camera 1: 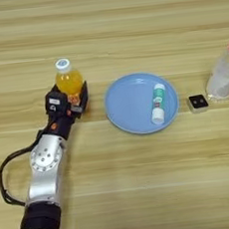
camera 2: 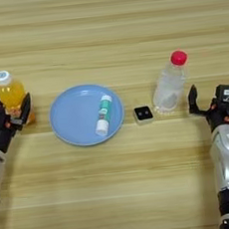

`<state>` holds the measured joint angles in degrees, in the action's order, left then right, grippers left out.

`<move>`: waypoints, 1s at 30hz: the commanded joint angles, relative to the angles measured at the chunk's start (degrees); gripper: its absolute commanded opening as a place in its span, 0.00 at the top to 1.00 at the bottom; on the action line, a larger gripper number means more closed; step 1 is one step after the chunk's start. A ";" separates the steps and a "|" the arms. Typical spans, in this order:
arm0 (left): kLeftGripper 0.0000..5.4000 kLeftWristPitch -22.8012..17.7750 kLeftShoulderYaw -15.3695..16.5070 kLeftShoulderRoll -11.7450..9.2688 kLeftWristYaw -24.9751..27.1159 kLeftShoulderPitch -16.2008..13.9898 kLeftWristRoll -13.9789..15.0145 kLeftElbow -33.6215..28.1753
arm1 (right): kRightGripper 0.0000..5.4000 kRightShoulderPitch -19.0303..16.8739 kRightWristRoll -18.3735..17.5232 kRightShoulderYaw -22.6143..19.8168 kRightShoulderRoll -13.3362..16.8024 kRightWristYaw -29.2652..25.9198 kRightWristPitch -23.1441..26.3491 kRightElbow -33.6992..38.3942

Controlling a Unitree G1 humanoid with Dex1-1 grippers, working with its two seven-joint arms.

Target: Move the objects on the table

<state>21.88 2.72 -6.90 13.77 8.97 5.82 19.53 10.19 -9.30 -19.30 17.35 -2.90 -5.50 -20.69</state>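
A small orange juice bottle (camera 1: 69, 80) with a white cap stands upright at the left of the table (camera 1: 144, 183). My left gripper (camera 1: 70, 93) hugs its lower half, one black finger on each side, and hides its base. At the right a clear plastic bottle (camera 2: 170, 88) with a red cap stands upright. My right gripper (camera 2: 205, 98) is just to its right, open and not touching it. A tiny white cube (camera 2: 143, 114) with a black face lies between the clear bottle and the plate.
A round blue plate (camera 2: 69, 116) sits at the middle of the table with a green-and-white tube (camera 2: 103, 115) lying on its right half. Bare wood spreads across the far and near parts of the table.
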 commanded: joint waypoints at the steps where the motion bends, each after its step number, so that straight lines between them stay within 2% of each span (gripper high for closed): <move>1: 0.39 -1.23 -0.26 0.53 -0.61 2.29 -0.06 -2.48 | 0.00 -0.10 0.13 0.27 -0.27 0.11 0.85 -0.24; 7: 0.39 -2.65 -0.43 0.74 -0.61 4.38 0.14 -4.39 | 0.00 -0.09 0.16 0.49 -0.55 0.30 0.86 -0.02; 16: 0.39 -4.14 -3.80 3.44 -0.08 8.62 -0.65 -4.19 | 0.00 -0.66 0.05 0.75 -0.89 0.65 1.03 1.00; 24: 0.39 -4.35 -6.36 5.98 1.13 10.03 -1.04 -1.87 | 0.00 -1.01 0.11 0.82 -1.23 1.03 1.20 1.68; 30: 0.39 -3.98 -9.41 8.26 1.84 9.66 -2.10 -0.12 | 0.00 -1.26 -0.04 0.74 -1.23 1.29 1.24 2.03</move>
<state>17.87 -5.82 0.61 15.25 16.94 4.52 19.18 9.19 -9.31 -18.44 16.26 -1.75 -5.42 -19.76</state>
